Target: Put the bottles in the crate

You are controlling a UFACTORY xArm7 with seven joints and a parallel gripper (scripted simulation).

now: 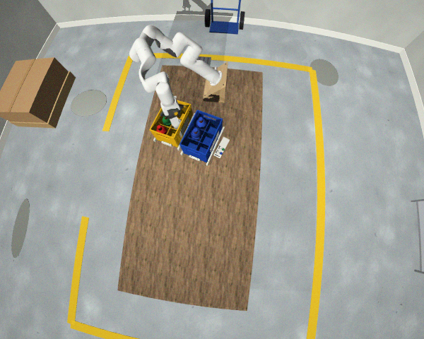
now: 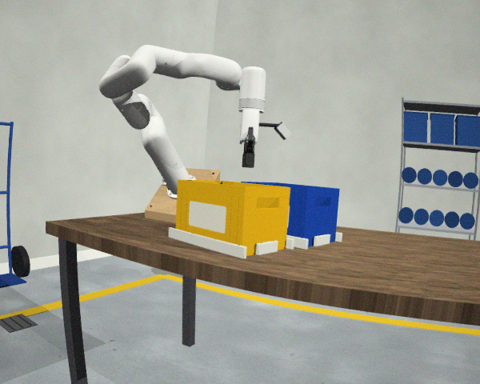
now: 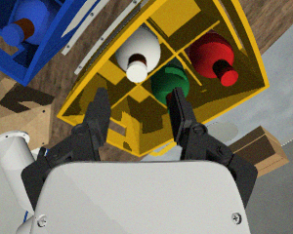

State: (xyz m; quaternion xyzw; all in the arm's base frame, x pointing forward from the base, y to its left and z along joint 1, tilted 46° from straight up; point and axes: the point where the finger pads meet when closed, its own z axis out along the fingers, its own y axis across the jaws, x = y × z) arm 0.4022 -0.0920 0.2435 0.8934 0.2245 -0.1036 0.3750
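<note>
My gripper (image 3: pixel 139 96) hangs with fingers apart, gripping nothing, over the yellow crate (image 3: pixel 246 46); green bottle (image 3: pixel 169 82) mid-frame, white bottle (image 3: pixel 139 53) beside, red bottle (image 3: pixel 213 55) right.

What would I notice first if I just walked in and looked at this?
Probably the big white robot arm bending over the table, its open, empty gripper hanging above two bright crates standing side by side. The yellow crate holds a white bottle, a green bottle and a red bottle, and the blue crate beside it has two blue bottles in it.
</note>
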